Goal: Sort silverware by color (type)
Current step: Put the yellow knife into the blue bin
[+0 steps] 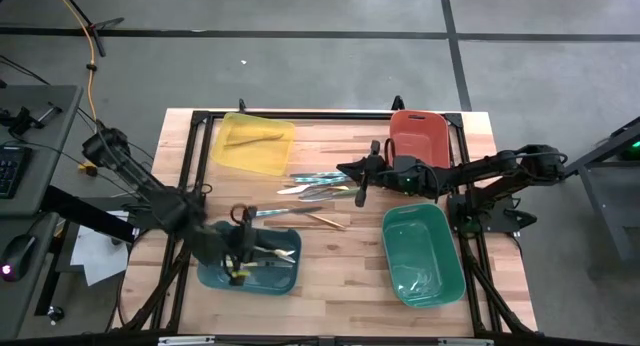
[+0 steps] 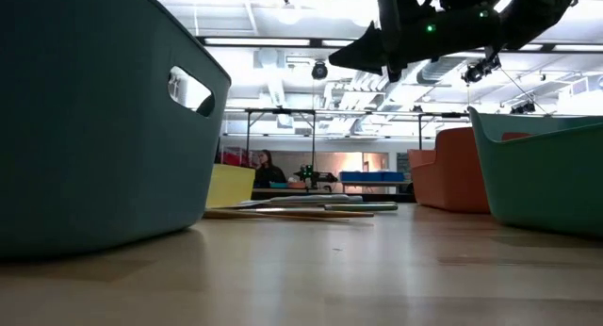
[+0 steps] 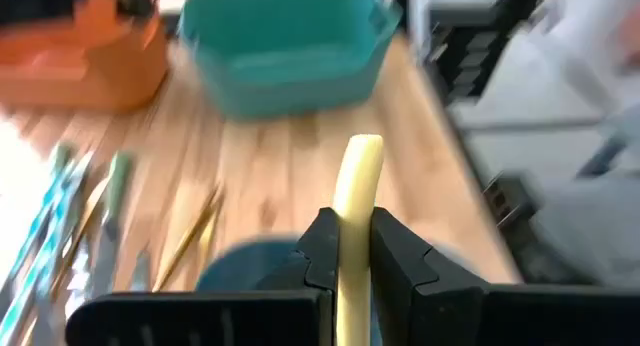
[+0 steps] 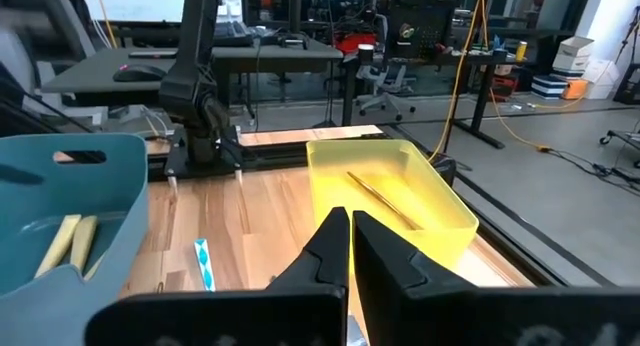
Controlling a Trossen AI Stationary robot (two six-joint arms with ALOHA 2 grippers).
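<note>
The wooden tabletop carries four bins: a yellow bin near its far left corner, an orange bin near the far right corner, a green bin toward the near right edge, and a blue bin by the near edge left of centre. The loose silverware lies fanned on the middle of the tabletop, between the yellow and green bins. The left gripper hangs over the blue bin, its jaws pinching a cream utensil that stands up between them. The grip looks to be on a narrow stretch of the handle, so the piece could pivot or slide out and drop outside the bin, or land in a bin meant for another colour; cream pieces already lie in the blue bin. The right gripper hovers above the loose pile with its jaws pressed together and nothing visible between them. If it was meant to lift a piece, the thin flat utensil may have slipped clear, and a second descent with fingers shut could scatter the neighbouring pieces.
</note>
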